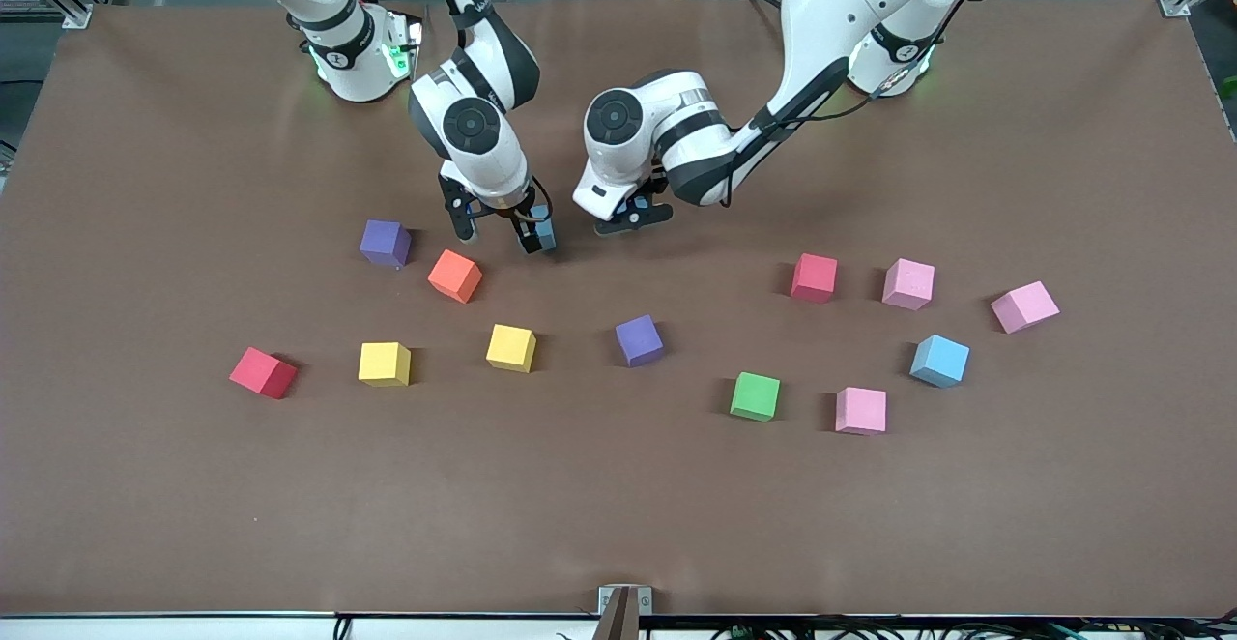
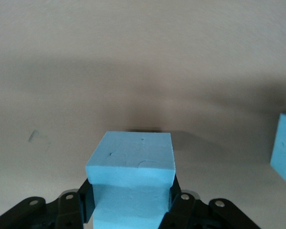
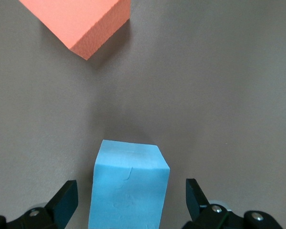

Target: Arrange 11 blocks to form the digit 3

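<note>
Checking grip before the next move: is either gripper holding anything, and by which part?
The left gripper clamps a blue block by two opposite sides. The right gripper is open around a second blue block, not gripping.

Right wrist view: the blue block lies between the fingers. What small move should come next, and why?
Probably close the right gripper on the blue block beside the orange block: its fingers stand open, a gap on each side, nothing gripped. The left gripper is shut on a second blue block.

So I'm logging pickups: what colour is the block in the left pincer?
Blue. The block shows best in the left wrist view, held by the left pincer.
</note>
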You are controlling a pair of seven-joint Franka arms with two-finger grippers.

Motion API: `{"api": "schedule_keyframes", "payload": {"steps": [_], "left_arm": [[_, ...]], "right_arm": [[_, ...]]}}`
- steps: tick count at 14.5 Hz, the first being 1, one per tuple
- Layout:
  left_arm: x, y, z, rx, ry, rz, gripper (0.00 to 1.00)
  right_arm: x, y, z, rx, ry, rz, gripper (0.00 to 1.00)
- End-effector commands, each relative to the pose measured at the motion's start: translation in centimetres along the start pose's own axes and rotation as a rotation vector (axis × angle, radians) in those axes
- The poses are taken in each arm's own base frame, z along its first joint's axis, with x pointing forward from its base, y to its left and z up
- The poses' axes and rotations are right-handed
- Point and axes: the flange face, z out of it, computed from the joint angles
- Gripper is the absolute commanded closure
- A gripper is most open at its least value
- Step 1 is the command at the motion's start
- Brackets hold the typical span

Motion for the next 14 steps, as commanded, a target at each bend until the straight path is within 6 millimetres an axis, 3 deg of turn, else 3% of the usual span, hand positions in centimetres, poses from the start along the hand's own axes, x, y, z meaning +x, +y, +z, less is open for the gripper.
{"api": "schedule_keyframes", "payload": {"steps": [1,6,8,11,12,14], "left_arm": [[0.3,0.5,0.0,0.018,0.007,0.107,0.58],[0.2,0.7,0.6,0.018,-0.001,0.223,0.57],[0.7,0.9,0.7,0.016,0.016,0.235,0.56],[0.8,0.9,1.0,0.018,0.011,0.220,0.57],[0.8,0.9,1.1,0.018,0.007,0.209,0.57],[0.9,0.8,1.6,0.022,0.003,0.159,0.57]], "right_arm": [[-0.1,0.0,1.2,0.006,-0.008,0.026,0.00],[-0.1,0.1,1.8,-0.002,-0.004,0.032,0.17],[-0.2,0.1,1.7,0.002,-0.006,0.031,0.35],[-0.1,0.0,1.6,0.003,-0.006,0.038,0.90],[0.0,0.0,1.2,0.003,-0.008,0.049,0.99],[0.5,0.0,0.1,0.013,-0.014,0.116,1.00]]}}
